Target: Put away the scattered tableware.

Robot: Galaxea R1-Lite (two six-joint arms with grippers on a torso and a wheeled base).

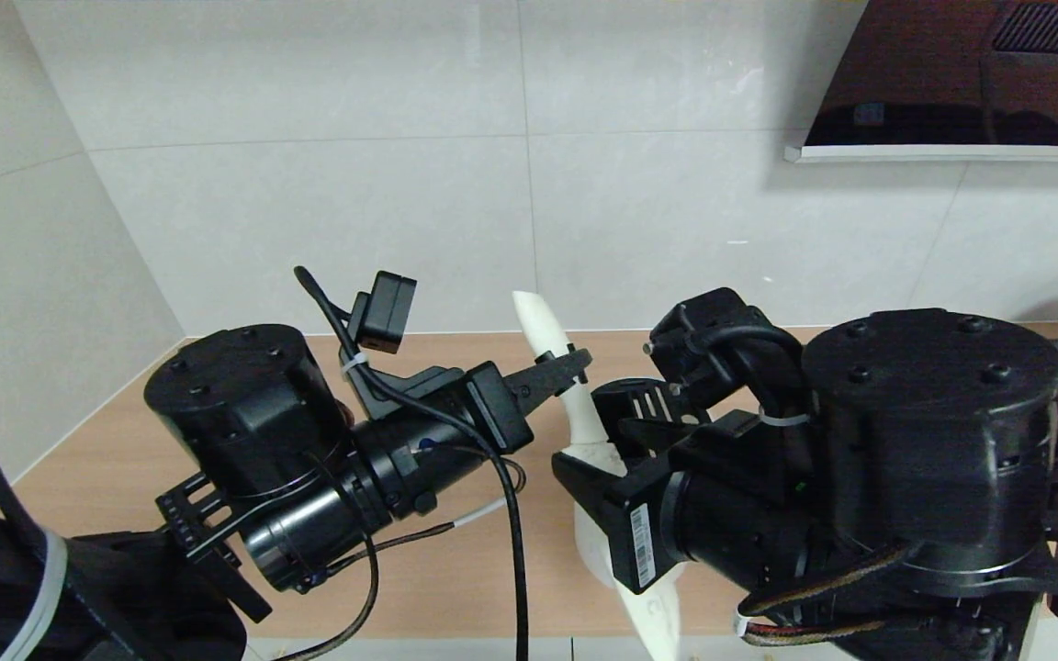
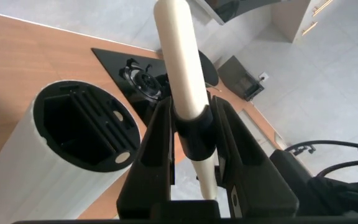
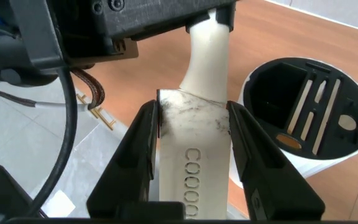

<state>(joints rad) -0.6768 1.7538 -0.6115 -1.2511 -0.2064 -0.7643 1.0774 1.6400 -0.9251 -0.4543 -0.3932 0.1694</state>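
A white knife (image 1: 540,323) stands nearly upright above the wooden counter, handle up and blade (image 1: 653,610) down. My left gripper (image 1: 561,367) is shut on its handle (image 2: 178,56), with the fingers (image 2: 160,137) clamped on either side. My right gripper (image 1: 598,459) is opening around the scuffed blade (image 3: 194,134), just below the left gripper (image 3: 210,15). A white round utensil holder (image 2: 36,174) with a black slotted insert stands on the counter beside and below the knife; its wall (image 3: 319,165) is apart from both grippers.
The wooden counter (image 1: 106,459) runs back to a tiled wall and a corner on the left. A black gas hob (image 2: 138,74) lies to the right, with a dark range hood (image 1: 951,83) above it. The counter's front edge (image 1: 419,641) is close below the arms.
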